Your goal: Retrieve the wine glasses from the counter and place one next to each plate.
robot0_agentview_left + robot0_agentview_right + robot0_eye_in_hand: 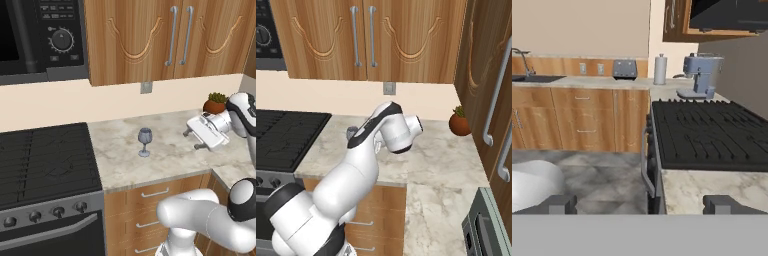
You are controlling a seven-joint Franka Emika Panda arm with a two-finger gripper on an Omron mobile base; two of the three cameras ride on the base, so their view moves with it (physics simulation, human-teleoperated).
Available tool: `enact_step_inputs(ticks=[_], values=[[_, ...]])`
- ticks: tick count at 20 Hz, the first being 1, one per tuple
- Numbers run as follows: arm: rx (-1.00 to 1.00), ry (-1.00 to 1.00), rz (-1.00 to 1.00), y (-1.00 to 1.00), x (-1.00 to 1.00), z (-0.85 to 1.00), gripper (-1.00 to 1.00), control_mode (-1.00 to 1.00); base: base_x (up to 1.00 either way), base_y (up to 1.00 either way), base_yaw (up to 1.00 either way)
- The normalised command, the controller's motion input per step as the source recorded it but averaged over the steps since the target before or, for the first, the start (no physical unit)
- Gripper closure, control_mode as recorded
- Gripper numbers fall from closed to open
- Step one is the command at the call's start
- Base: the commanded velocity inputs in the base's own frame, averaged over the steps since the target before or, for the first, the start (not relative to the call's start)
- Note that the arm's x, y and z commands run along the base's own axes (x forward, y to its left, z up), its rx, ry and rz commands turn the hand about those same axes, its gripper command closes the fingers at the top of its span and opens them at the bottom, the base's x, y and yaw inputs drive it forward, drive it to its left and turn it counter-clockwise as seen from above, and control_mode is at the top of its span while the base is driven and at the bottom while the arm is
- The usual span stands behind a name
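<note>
One wine glass (144, 141) stands upright at the centre of the left base frame, on the marble desk (165, 160), apart from the gripper (192, 139) at right, whose jaws are spread wide and empty. In the right base view the arm covers most of the glass. One potted plant (459, 123) sits in the corner. The stove (707, 135) fills the hand view's right; a stand mixer (701, 75), paper-towel roll (660, 69) and toaster (624, 69) stand on the counter beyond it.
</note>
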Motion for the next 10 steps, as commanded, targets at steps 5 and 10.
enact_step_inputs(ticks=[5, 10], values=[[0.03, 0.02, 0.0, 0.0, 0.04, -0.11, -1.0, -1.0, 0.0, 0.0, 0.0], [0.07, 0.04, 0.0, 0.0, 0.03, -0.04, -1.0, -1.0, 0.0, 0.0, 0.0]])
